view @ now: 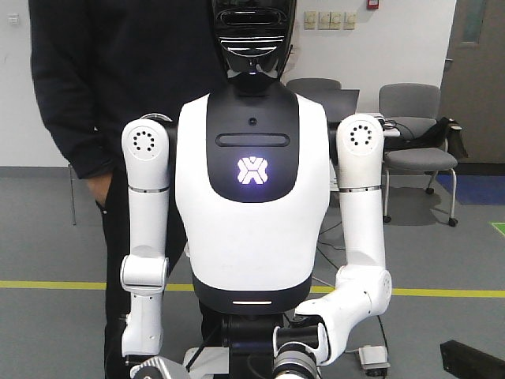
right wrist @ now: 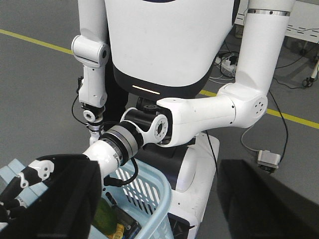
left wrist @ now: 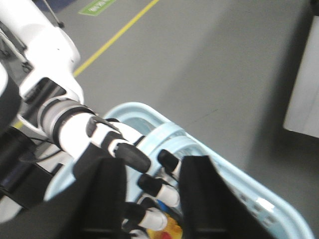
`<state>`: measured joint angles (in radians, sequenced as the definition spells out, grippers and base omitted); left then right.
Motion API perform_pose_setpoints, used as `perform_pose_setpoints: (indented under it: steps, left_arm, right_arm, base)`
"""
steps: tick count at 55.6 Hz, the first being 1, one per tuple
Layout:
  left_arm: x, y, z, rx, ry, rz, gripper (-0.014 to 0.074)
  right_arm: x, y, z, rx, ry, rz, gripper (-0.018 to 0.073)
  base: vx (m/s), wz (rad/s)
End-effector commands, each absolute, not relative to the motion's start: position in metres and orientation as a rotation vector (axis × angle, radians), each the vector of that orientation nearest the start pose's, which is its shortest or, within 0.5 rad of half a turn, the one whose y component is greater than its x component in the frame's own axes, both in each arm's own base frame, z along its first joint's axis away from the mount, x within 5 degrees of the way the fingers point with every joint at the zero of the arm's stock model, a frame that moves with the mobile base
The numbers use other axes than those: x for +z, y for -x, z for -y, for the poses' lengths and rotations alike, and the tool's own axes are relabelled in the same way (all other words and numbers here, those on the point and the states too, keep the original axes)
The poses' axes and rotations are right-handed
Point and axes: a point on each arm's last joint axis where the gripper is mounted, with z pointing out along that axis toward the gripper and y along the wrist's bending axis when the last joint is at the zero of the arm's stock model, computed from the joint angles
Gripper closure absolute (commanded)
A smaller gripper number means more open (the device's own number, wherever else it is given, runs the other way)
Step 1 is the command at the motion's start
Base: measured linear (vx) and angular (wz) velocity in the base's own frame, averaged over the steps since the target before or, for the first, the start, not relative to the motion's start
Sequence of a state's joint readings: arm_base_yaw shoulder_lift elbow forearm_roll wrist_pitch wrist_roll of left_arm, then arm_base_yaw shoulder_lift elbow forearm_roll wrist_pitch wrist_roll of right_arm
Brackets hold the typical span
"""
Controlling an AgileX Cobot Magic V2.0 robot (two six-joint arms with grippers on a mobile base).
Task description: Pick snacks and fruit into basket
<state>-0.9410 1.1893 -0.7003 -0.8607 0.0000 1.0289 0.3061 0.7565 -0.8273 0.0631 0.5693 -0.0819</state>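
A light blue plastic basket (left wrist: pixel 239 185) fills the lower part of the left wrist view, and its slotted wall (right wrist: pixel 152 191) shows in the right wrist view. A humanoid robot's black-and-white hand (left wrist: pixel 124 147) grips it at the handle. Inside lie a green fruit (right wrist: pixel 103 219), a dark snack pouch (right wrist: pixel 128 220) and something yellow and red (left wrist: pixel 175 228). My left gripper (left wrist: pixel 152 167) hangs open just above the basket, its black fingers either side of that hand. My right gripper (right wrist: pixel 157 167) is wide open over the basket's edge and holds nothing.
The white humanoid robot (view: pixel 251 205) stands right in front, its forearm (right wrist: pixel 199 112) reaching to the basket. A person in black (view: pixel 79 87) stands behind it. Grey chairs (view: pixel 414 134), a yellow floor line (view: pixel 446 292), a power strip (right wrist: pixel 266 159) and a white cabinet (left wrist: pixel 305 94) surround.
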Motion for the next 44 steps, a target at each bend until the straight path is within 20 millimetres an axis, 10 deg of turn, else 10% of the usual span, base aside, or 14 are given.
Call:
perform_pose_setpoints:
  steps: [1, 6, 20, 44]
  left_arm:
    - [0.313, -0.149, 0.197, -0.440, -1.013, -1.564, 0.0421]
    - [0.326, -0.143, 0.189, -0.374, -1.072, -1.448, 0.0605]
    - [0.338, -0.135, 0.126, -0.295, -0.827, -1.393, 0.0608]
    - [0.257, -0.070, 0.012, -0.029, -0.212, -1.441, 0.0607]
  right_arm:
    - [0.387, -0.142, -0.047, 0.209, 0.335, -1.846, 0.0020]
    - [0.387, -0.142, -0.047, 0.209, 0.335, -1.846, 0.0020]
    - [0.387, -0.142, -0.047, 0.209, 0.335, -1.846, 0.0020]
    - [0.387, -0.142, -0.047, 0.209, 0.335, -1.846, 0.0020]
  base:
    - [0.00, 0.00]
    - [0.00, 0.00]
    - [0.00, 0.00]
    - [0.00, 0.00]
